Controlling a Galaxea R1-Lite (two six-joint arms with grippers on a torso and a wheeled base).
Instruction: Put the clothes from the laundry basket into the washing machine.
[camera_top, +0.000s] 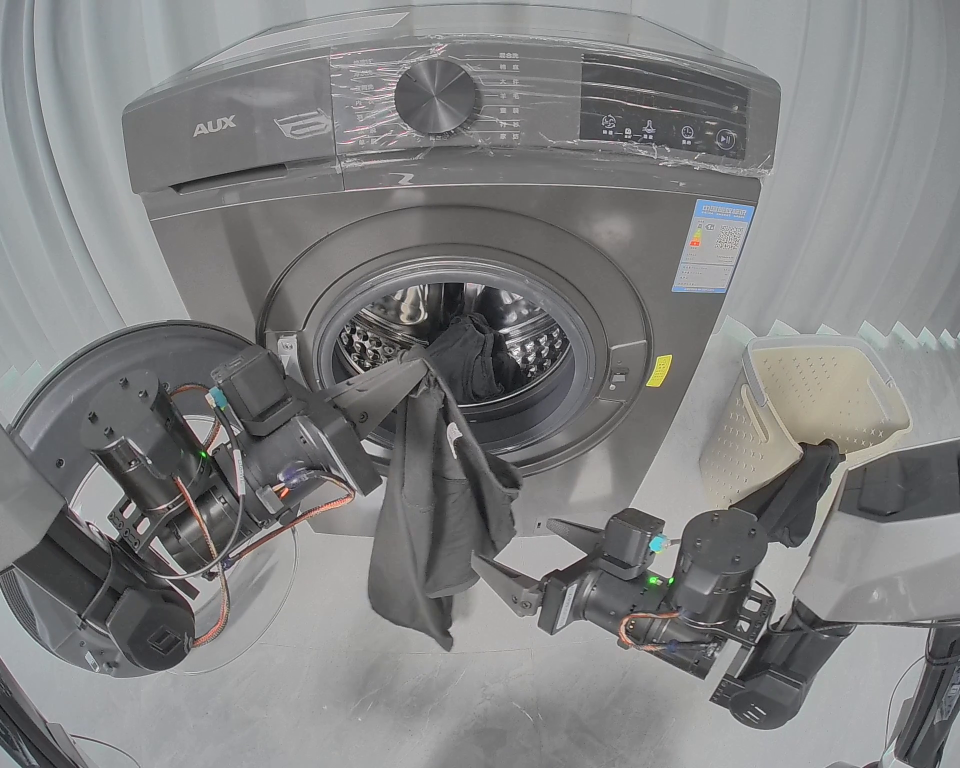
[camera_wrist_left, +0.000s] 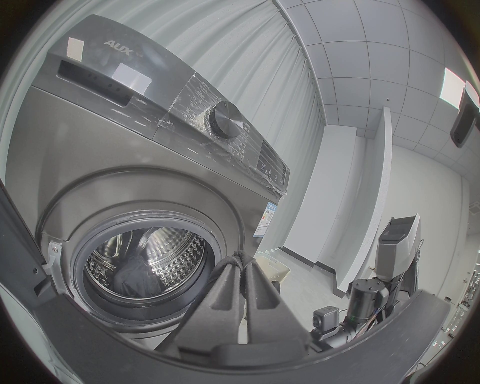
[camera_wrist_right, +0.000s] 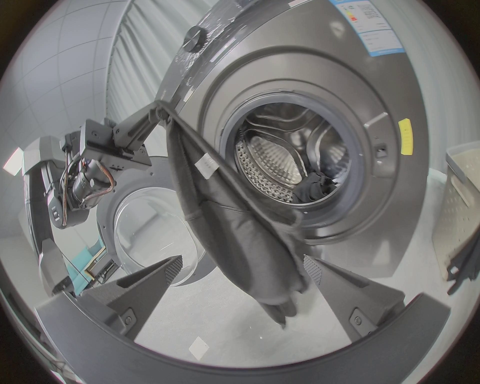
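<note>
My left claw (camera_top: 425, 372), pinching a dark garment (camera_top: 435, 500) that dangles below it, hangs just before the open washer drum (camera_top: 395, 305); next, I judge, push in and release.

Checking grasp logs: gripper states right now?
Left gripper: shut on the garment.
Right gripper: open, holding nothing.

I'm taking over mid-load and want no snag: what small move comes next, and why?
Probably raise the open right gripper under the hanging tail of the dark garment and lift it toward the drum. The left gripper pinches only its top at the opening; most of the cloth hangs below it.
</note>
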